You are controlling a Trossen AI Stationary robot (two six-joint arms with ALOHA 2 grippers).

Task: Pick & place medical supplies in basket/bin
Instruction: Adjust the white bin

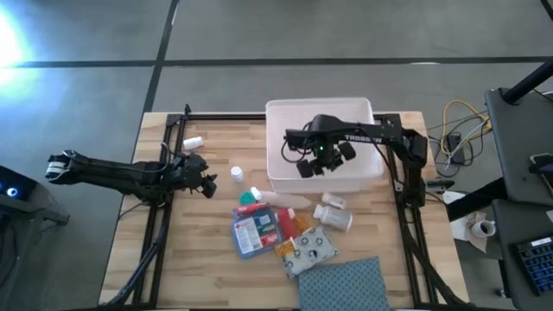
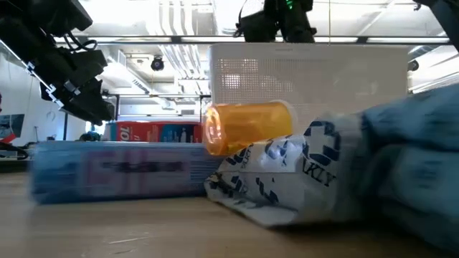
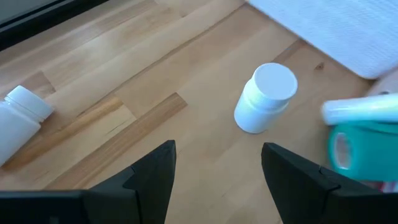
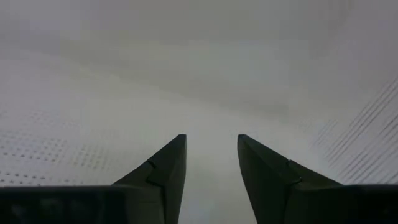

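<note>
Right gripper [image 1: 321,162] hangs over the white bin [image 1: 278,117] at upper centre of the overhead frame. Its wrist camera looks down at bare perforated plastic, and a clear gap shows between the two fingers with nothing in it. So the jaws are partly apart and empty.

Left gripper [image 1: 206,182] sits low at left of centre, fingers about half open, holding nothing, aimed at a small white pill bottle [image 3: 266,98] standing upright on the wood just beside the bin's near-left corner. That one looks light and rigid, smooth-sided, likely to skid or tip if nudged; I'd take it across the body below the cap, squarely. Another white bottle [image 1: 193,141] lies on its side, upper left of the table.

The rest of the supplies cluster below the bin: a white-capped tube [image 1: 251,198] beside a green roll, a blue-and-red packet [image 1: 251,234], an orange bottle [image 2: 247,127] resting on a white patterned pouch [image 1: 311,251]. Packet looks thick and stiff, pouch crumpled and bulky, so an edge pinch seems best. None of them is in the bin that I can see.
</note>
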